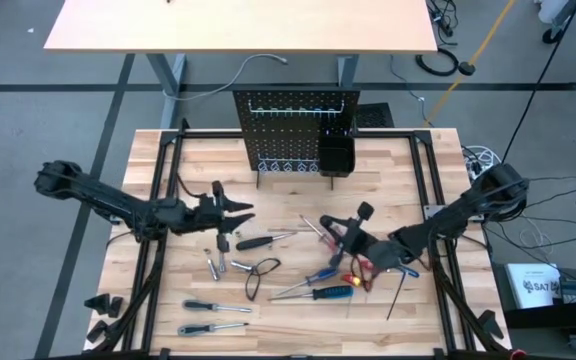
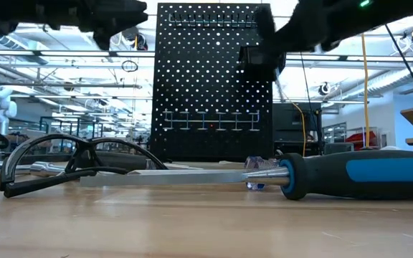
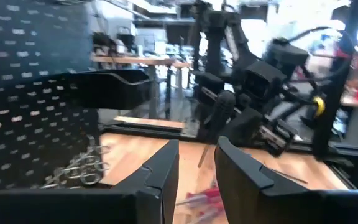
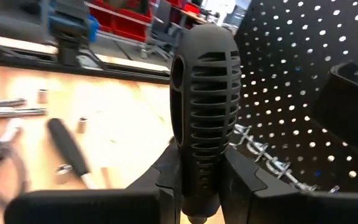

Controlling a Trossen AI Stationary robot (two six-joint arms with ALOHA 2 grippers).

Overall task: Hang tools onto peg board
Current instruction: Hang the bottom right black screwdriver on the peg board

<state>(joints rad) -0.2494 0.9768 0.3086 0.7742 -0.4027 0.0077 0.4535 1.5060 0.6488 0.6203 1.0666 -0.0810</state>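
We see the right gripper [image 4: 201, 180] clamped on a black ribbed screwdriver handle [image 4: 204, 106], held above the table in front of the peg board [image 1: 296, 130]. The left gripper [image 3: 196, 168] hangs over the table's left side, its fingers apart with nothing between them. The peg board stands upright at the table's far edge, a small black bin [image 1: 335, 155] on its right side. The other tools lie scattered on the wooden table [image 1: 288, 330], among them a blue-handled screwdriver [image 2: 357, 174] and a pair of black-framed safety glasses [image 1: 259, 277].
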